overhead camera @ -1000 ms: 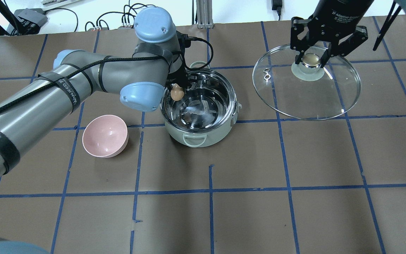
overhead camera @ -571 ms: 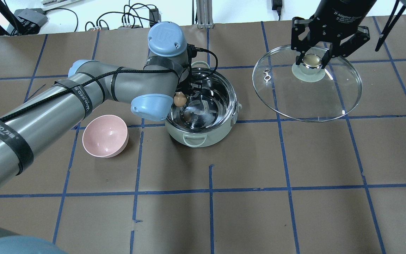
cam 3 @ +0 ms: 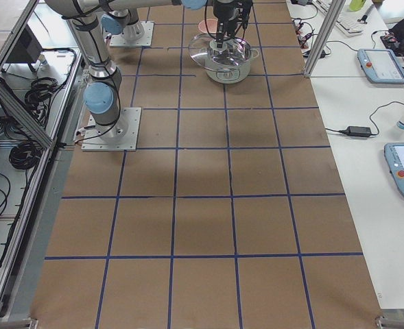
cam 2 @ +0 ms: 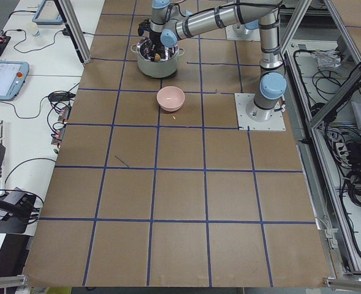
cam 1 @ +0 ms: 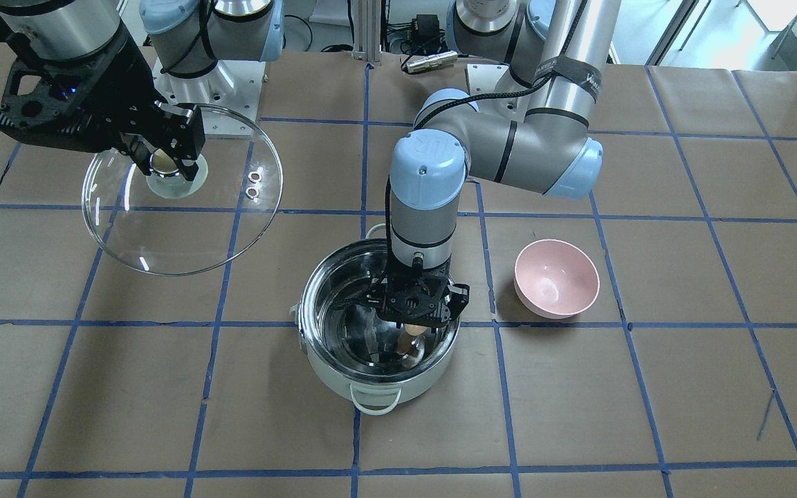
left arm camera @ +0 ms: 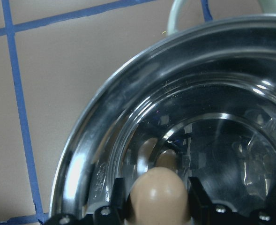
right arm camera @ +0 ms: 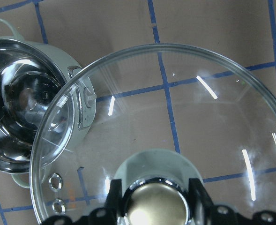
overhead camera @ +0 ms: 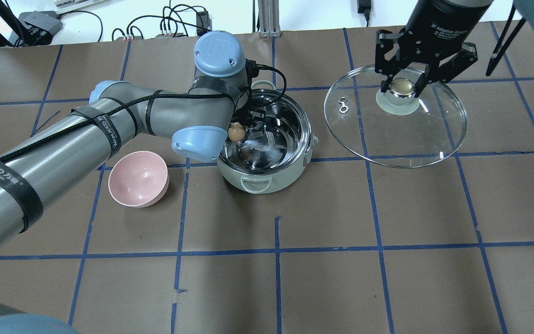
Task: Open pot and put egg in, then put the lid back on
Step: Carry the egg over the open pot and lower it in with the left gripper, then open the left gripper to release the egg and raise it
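Note:
The open pot stands mid-table, steel inside, mint outside; it also shows in the front view. My left gripper reaches down inside the pot, shut on the tan egg, which also shows in the front view and between the fingers in the left wrist view. My right gripper is shut on the cream-gold knob of the glass lid and holds it in the air to the right of the pot. The lid also shows in the front view.
An empty pink bowl sits on the table left of the pot, close under my left arm. Blue tape lines cross the brown table. Cables lie at the far edge.
My left gripper has barely moved and still holds the egg in the pot. My right gripper has shifted the lid a little left, toward the pot.

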`<state>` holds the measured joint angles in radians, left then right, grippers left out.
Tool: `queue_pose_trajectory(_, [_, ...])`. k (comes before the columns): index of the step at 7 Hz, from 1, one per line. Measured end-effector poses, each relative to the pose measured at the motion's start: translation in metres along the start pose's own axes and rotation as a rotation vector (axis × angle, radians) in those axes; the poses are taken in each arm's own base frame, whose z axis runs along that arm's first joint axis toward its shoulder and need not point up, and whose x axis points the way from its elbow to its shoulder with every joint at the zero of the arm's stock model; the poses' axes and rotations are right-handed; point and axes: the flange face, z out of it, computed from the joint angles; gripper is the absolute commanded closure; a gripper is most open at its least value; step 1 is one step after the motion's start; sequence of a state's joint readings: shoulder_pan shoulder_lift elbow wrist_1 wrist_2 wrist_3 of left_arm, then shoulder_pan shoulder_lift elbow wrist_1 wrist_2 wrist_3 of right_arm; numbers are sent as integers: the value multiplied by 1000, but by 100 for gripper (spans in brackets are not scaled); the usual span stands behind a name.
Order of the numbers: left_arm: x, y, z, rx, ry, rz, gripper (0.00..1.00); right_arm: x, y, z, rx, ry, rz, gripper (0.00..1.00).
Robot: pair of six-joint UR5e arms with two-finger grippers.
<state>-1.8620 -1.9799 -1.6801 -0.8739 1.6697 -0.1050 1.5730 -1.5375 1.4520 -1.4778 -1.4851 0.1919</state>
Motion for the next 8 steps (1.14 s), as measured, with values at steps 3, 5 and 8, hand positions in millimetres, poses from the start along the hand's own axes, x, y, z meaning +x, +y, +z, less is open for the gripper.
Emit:
queue_pose_trajectory(3, [-33,-7,-47,26,8,-44,6,4,1,12,-22,2,-5,80])
queue_pose_trajectory(5, [-96,-7,-94,7,92,-141,3,3,2,15,-26,3,-9,79])
queue_pose_trajectory(8, [-163,30,-173,-112,137,-239,3,4,1,14,-25,3,-10,80])
